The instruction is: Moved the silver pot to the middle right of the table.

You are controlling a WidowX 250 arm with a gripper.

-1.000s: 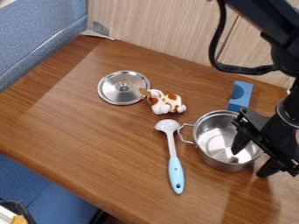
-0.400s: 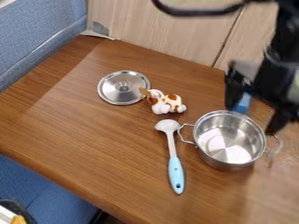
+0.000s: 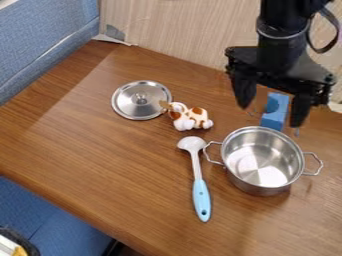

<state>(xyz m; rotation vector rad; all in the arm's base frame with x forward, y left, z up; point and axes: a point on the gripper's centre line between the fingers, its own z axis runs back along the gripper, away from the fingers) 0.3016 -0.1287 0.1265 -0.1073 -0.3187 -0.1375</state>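
Silver pot (image 3: 262, 161), seemingly plain-sided

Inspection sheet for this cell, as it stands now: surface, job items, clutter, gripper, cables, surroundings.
Surface: brown wood-grain table.
Job items: silver pot upright on the table's right side, lid off.
Clutter: metal lid, spotted toy animal, blue-handled spoon left of the pot; blue block behind it.
Gripper: open, fingers spread, above the block.
Cables: black cable looping beside the arm.
Surroundings: blue fabric left, pale wood-grain panel behind.
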